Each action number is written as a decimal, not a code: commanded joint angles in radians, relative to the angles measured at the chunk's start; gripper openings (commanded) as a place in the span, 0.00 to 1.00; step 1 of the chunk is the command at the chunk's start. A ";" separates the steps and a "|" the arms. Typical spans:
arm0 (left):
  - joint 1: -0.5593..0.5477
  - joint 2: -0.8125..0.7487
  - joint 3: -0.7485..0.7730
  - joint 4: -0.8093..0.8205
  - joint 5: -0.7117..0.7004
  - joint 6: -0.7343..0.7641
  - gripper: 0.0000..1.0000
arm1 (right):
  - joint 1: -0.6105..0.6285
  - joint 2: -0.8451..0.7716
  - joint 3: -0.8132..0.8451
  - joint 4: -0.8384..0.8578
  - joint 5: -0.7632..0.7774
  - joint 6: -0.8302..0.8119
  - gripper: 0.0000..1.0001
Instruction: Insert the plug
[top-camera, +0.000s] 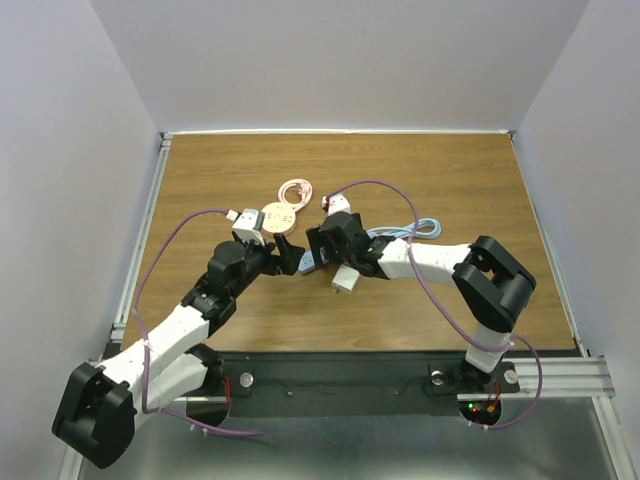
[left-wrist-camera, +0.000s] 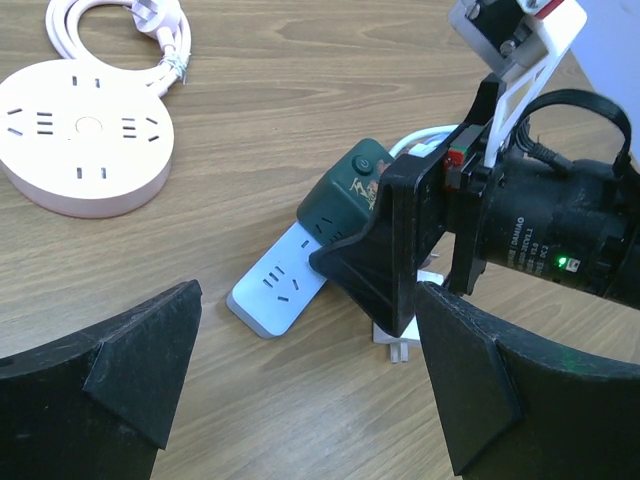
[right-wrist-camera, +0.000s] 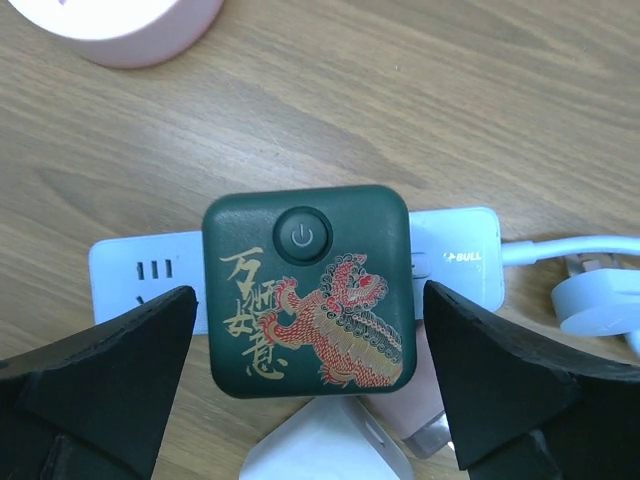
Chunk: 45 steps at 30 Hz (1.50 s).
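Right gripper (right-wrist-camera: 305, 375) hangs directly over the green plug-in adapter (right-wrist-camera: 305, 290) with its jaws spread wide. One finger stands off each side of the block with a gap showing on both, so it grips nothing. The adapter is a square dark-green body with a power button and a red-and-gold dragon print on top. It sits on the middle of the white power strip (right-wrist-camera: 135, 270), but the frames do not show whether its pins are fully home. It looks rigid and light, with smooth plastic walls that could slip under a skewed pinch. The best hold is probably on two opposite flat sides, low and square, pressing straight down and keeping off the button. The strip itself seems light enough to slide or tip under a push. A white charger (right-wrist-camera: 330, 450) lies just beside the strip's near edge, and the strip's white cord (right-wrist-camera: 570, 248) runs off to one side. Farther out rests a round pink socket hub (left-wrist-camera: 85, 135) with its coiled cable (left-wrist-camera: 120, 25). Left gripper (left-wrist-camera: 305, 340) hovers nearby, jaws apart and empty, facing the strip.
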<state>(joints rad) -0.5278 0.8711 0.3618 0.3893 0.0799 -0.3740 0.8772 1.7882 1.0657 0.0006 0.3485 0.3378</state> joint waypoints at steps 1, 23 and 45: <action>0.005 -0.017 0.031 0.029 0.021 0.030 0.99 | -0.007 -0.076 0.062 0.010 0.040 -0.037 1.00; -0.417 0.385 0.181 0.152 -0.137 0.046 0.96 | -0.262 -0.561 -0.243 -0.047 0.170 0.106 1.00; -0.454 0.674 0.267 0.197 -0.193 0.055 0.96 | -0.293 -0.676 -0.285 -0.063 0.142 0.127 1.00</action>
<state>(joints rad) -0.9756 1.5391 0.5819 0.5354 -0.0872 -0.3302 0.5941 1.1378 0.8013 -0.0753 0.4931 0.4507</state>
